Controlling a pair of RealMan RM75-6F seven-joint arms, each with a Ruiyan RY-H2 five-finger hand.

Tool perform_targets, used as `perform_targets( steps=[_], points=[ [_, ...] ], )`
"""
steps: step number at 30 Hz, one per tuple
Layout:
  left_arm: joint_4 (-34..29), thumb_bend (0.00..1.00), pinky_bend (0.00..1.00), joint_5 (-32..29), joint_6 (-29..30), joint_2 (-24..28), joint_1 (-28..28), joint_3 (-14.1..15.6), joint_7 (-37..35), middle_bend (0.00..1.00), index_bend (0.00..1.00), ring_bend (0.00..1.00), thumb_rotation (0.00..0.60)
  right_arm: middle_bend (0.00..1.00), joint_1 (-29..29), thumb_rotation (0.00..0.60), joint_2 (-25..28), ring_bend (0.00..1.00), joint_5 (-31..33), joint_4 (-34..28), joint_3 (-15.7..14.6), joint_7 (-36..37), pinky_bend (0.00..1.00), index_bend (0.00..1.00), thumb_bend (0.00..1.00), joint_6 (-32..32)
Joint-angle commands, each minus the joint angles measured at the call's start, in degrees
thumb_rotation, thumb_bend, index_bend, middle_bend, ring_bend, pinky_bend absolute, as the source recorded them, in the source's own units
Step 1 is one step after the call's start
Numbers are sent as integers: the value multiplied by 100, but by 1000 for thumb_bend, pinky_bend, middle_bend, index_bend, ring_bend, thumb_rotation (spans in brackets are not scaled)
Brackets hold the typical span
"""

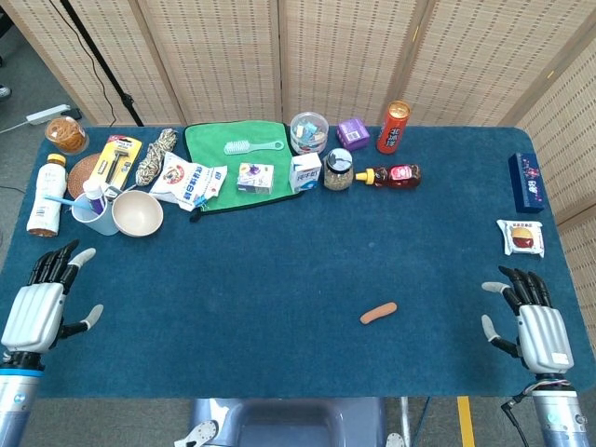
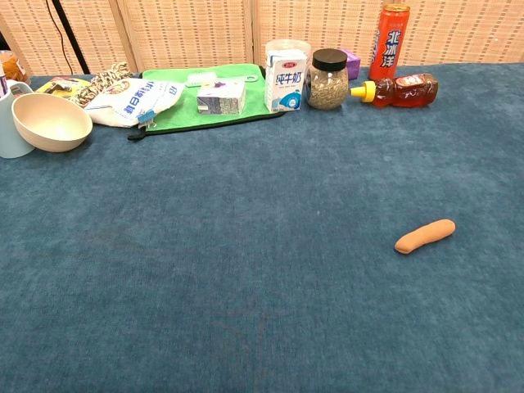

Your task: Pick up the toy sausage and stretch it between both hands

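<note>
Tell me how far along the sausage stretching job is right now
Nothing looks done yet. The toy sausage lies untouched on the blue table, nearer the robot's right side. In hand: nothing; the left hand and right hand sit open at the near corners, apart from it. Left: reach it, pick it up, grip both ends and pull.

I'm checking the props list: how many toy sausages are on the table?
1. The only toy sausage lies on the bare blue cloth, right of centre near the front edge, apart from both hands. Another could be hidden among the clutter along the back edge, though none shows.
</note>
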Motion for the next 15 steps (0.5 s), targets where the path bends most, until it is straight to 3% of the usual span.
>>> perform_targets(
  steps=[1, 15],
  points=[
    [-90, 256, 20, 17, 6, 55, -3, -4, -26, 34, 152, 2, 600, 111, 142, 600, 49, 23, -51, 3, 38, 164, 0, 302, 413, -174],
    [-375, 255, 20, -64, -117, 265, -165, -107, 209, 34, 176, 8, 600, 38, 1021, 600, 134, 0, -224, 124, 176, 666, 0, 385, 406, -1304]
  ],
)
